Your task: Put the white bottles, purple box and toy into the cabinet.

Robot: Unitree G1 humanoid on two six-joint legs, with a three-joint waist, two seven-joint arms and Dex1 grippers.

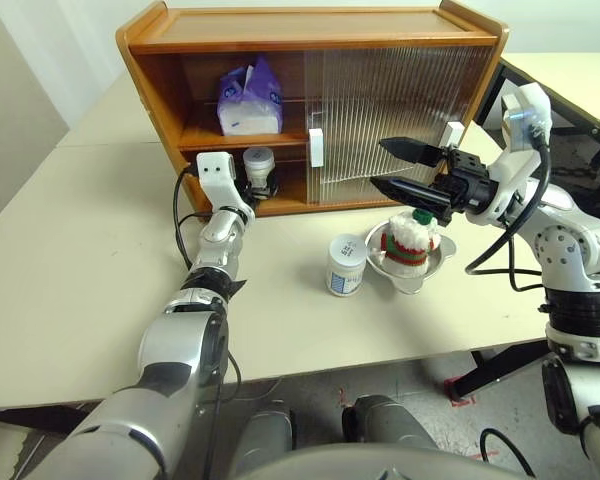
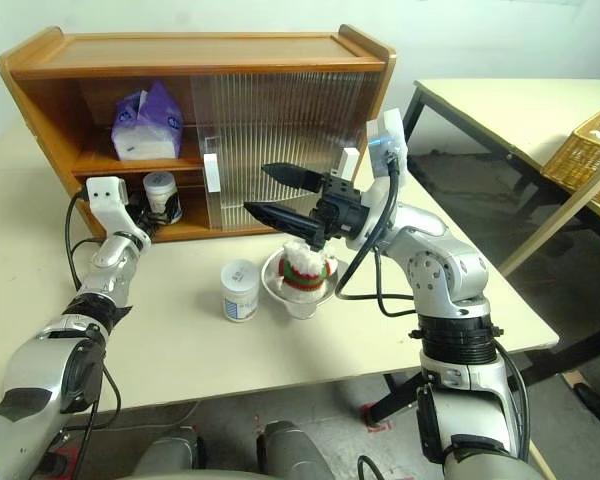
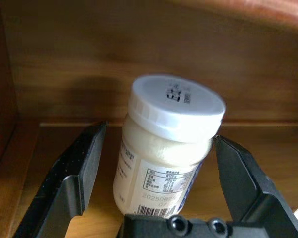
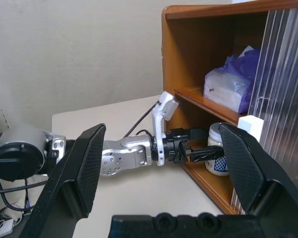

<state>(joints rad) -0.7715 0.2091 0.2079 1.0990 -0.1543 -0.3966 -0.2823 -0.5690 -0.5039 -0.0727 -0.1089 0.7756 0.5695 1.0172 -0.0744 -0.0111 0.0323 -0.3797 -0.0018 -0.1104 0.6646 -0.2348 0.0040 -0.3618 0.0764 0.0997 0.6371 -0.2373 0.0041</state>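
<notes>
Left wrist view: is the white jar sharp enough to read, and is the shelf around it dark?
Left wrist view: the white plastic jar has legible lid print, its lower label soft; the wooden shelf wall behind is dim and blurred. Left eye view: the honey-brown cabinet is evenly lit.

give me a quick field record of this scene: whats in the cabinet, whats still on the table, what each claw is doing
cabinet: two shelves, left side open, ribbed sliding doors cover the right
top shelf: purple box
bottom shelf: white bottle standing upright
table: second white bottle, beside it the toy sitting in a silver bowl
left claw: open, inside the bottom shelf, a finger on each side of the bottle, gaps showing
right claw: open, empty, above the toy, pointing toward the robot's left
left to do: second bottle and toy
</notes>
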